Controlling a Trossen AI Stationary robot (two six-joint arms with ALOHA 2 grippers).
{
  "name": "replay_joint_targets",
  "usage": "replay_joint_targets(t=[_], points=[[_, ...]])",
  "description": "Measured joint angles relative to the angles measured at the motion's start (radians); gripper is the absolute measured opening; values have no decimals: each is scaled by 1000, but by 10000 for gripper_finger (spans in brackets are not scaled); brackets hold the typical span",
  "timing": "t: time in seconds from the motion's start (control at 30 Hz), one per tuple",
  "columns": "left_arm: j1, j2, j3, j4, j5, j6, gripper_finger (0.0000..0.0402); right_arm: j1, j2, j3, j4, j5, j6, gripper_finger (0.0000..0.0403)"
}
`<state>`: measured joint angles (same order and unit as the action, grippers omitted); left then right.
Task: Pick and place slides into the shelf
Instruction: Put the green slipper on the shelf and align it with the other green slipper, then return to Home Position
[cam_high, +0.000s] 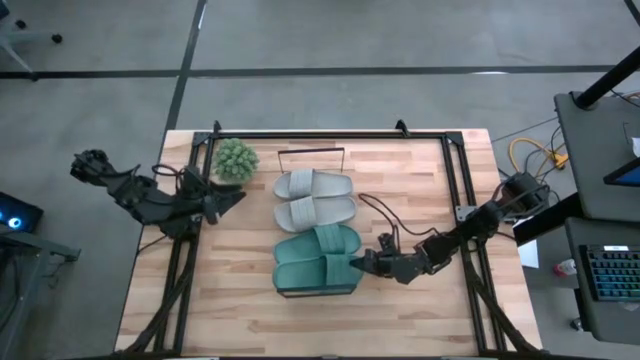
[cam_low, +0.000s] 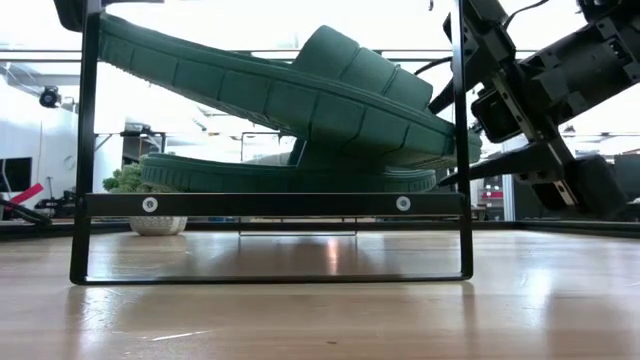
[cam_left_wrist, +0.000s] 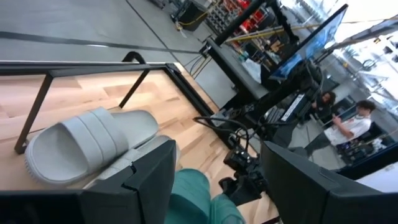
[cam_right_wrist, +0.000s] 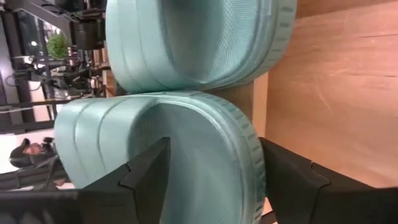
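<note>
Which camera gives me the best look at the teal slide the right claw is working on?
The low view: the teal slide shows full length, tilted, one end propped on its mate. The high view shows the right claw at its end but hides the tilt. The right wrist view shows only the end between the fingers; the left wrist view, a sliver.

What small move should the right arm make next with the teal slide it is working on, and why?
Probably lower it flat. The right gripper is part open at the nearer teal slide, which the low view shows tilted, one end propped above the other teal slide on the shelf. The left gripper waits by the plant.
</note>
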<state>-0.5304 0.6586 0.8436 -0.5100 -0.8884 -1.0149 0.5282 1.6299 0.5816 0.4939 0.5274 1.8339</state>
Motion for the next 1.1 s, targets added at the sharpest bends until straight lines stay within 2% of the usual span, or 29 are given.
replay_joint_targets(t=[0.37, 0.53, 0.73, 0.93, 1.1], points=[[0, -14, 0, 1, 5, 4, 219, 1, -134, -14, -201, -1, -2, 233], [0, -13, 1, 0, 4, 5, 219, 1, -234, -14, -312, 50, -22, 239], [0, -8, 1, -1, 0, 6, 219, -7, -322, -13, -318, 76, -115, 238], [0, -7, 1, 2, -3, 7, 219, -18, -354, 14, -317, 72, -196, 197], [0, -6, 1, 4, -3, 7, 219, -52, -339, 55, -309, 18, -271, 121]])
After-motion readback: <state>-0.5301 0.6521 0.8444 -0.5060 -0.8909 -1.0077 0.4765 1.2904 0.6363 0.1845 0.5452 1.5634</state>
